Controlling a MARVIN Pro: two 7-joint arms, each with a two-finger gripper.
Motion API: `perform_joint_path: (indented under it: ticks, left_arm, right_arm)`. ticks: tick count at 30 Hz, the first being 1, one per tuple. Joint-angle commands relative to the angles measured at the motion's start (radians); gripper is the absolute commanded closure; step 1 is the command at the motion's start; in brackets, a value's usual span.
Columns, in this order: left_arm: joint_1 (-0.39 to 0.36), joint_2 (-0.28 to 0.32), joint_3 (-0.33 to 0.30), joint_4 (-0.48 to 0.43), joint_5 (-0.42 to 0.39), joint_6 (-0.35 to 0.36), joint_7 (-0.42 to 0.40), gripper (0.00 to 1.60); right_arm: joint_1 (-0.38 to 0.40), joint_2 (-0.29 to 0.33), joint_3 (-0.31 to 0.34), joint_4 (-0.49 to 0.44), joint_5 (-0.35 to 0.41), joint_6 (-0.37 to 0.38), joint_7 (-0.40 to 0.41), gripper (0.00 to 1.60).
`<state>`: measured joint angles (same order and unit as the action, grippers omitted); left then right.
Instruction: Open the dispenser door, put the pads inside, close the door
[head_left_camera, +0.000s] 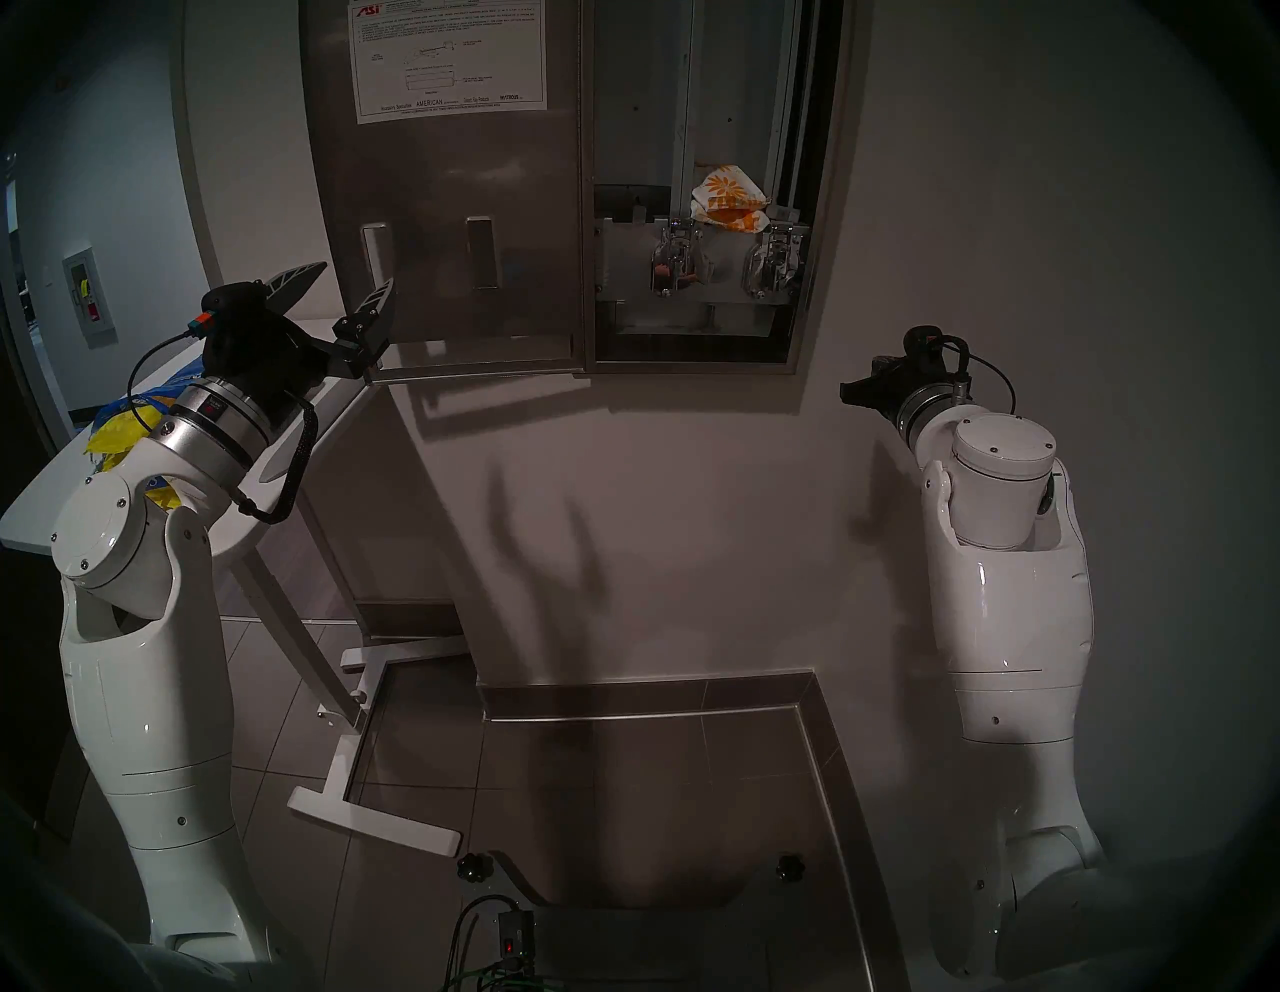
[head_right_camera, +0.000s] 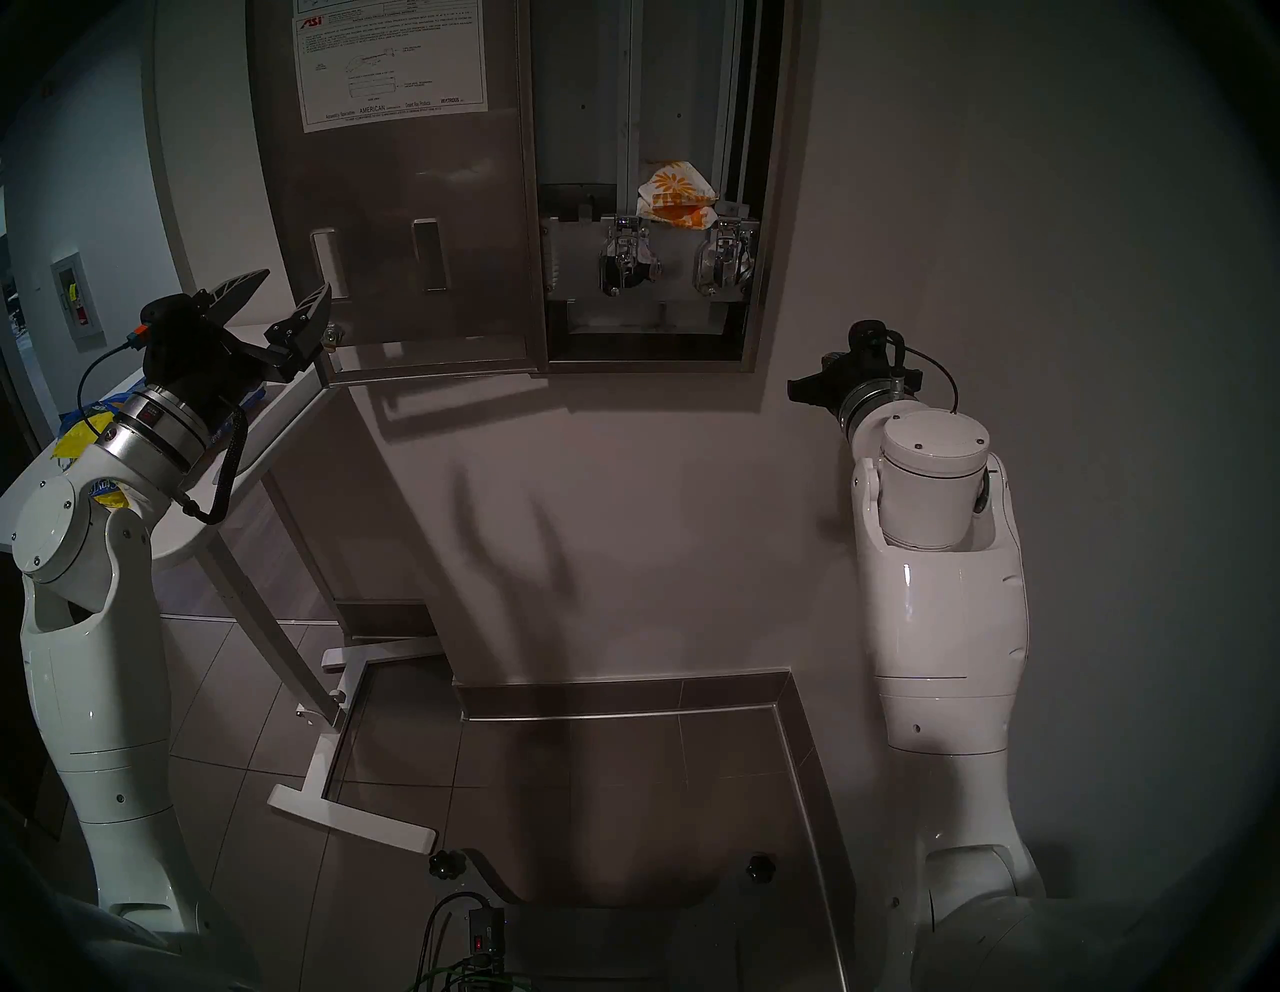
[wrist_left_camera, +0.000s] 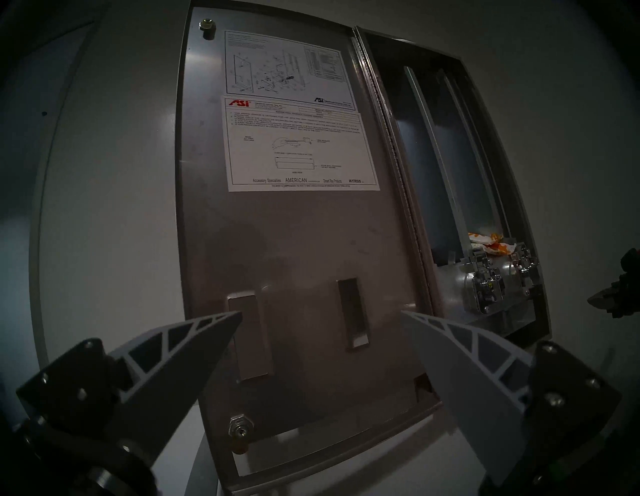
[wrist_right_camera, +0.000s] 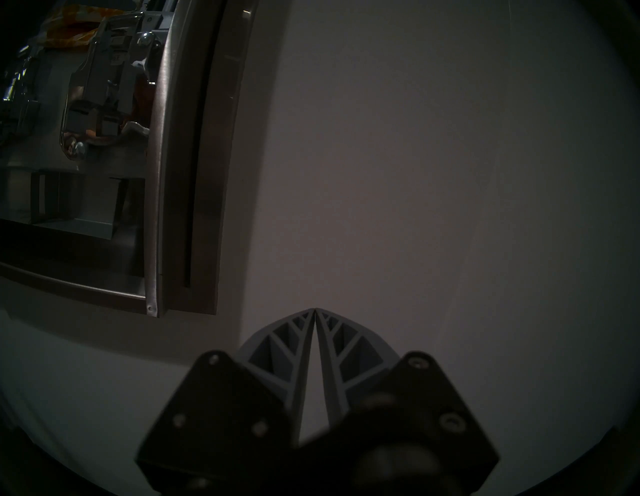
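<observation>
Wall (head_left_camera: 692, 519): pale, plain; a steel dispenser cabinet (head_left_camera: 824, 208) is set into it.

Side table (head_left_camera: 346, 409): white, on a floor stand, placed at the left below the open door; it is largely hidden by the left arm.

Dispenser door (head_left_camera: 450, 208): brushed steel, swung fully open to the left of the cabinet, its back turned outward. A white instruction sheet (head_left_camera: 450, 55) is fixed to the upper part; two upright slots are cut lower down.

Cabinet interior: upright channels are seen above two chrome lever mechanisms (head_left_camera: 679, 256). White packets with orange flowers (head_left_camera: 731, 201) are lodged just above the levers, in the right-hand channel.

Blue printed bag (head_left_camera: 149, 402): laid on the side table, partly covered by the left wrist.

Pads (head_left_camera: 114, 440): yellow wrappers, seen on the side table beside the blue bag, well apart from the cabinet; the count cannot be told.

Left gripper (head_left_camera: 339, 287): fingers spread wide, nothing held; it is raised in front of the lower left part of the door, no contact being visible.

Right gripper (wrist_right_camera: 315, 310): fingertips brought together, nothing clamped; it is pointed at the bare wall to the right of the cabinet, below its lower corner.
</observation>
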<state>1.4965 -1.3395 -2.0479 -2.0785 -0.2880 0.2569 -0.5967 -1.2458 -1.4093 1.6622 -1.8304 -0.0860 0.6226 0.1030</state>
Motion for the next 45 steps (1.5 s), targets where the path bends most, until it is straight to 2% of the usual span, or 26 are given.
perform_joint_path:
  ticks: [1, 17, 19, 25, 27, 28, 30, 34, 45]
  left_arm:
    - [-0.015, 0.001, 0.0, -0.016, 0.0, -0.002, 0.007, 0.0]
    - [-0.013, 0.005, 0.002, -0.017, -0.002, -0.003, 0.012, 0.0]
    - [0.02, 0.024, 0.001, -0.03, 0.01, -0.052, -0.023, 0.0]
    - [0.093, 0.028, -0.023, -0.124, -0.013, -0.069, -0.084, 0.0]
    - [0.108, 0.033, -0.039, -0.15, -0.029, -0.07, -0.115, 0.0]
    - [0.141, 0.035, -0.064, -0.205, -0.031, -0.06, -0.135, 0.0]
    - [0.137, 0.047, -0.074, -0.195, -0.045, -0.079, -0.165, 0.0]
    - [0.177, 0.056, -0.133, -0.274, -0.055, -0.06, -0.205, 0.0]
    - [0.271, 0.152, -0.342, -0.331, -0.039, -0.09, -0.393, 0.0]
  right_arm:
    - [0.01, 0.0, 0.002, -0.012, 0.004, -0.005, 0.002, 1.09]
    - [0.01, 0.001, 0.001, -0.012, 0.005, -0.005, 0.002, 1.09]
    - [0.01, 0.001, 0.001, -0.012, 0.005, -0.005, 0.002, 1.09]
    - [0.01, 0.001, 0.001, -0.012, 0.004, -0.005, 0.001, 1.09]
    - [0.01, 0.001, 0.001, -0.012, 0.004, -0.005, 0.001, 1.09]
    - [0.01, 0.001, 0.001, -0.012, 0.004, -0.005, 0.001, 1.09]
    - [0.01, 0.001, 0.001, -0.012, 0.004, -0.005, 0.001, 1.09]
    - [0.01, 0.001, 0.001, -0.012, 0.004, -0.005, 0.001, 1.09]
    - [0.01, 0.001, 0.0, -0.012, 0.005, -0.005, 0.0, 1.09]
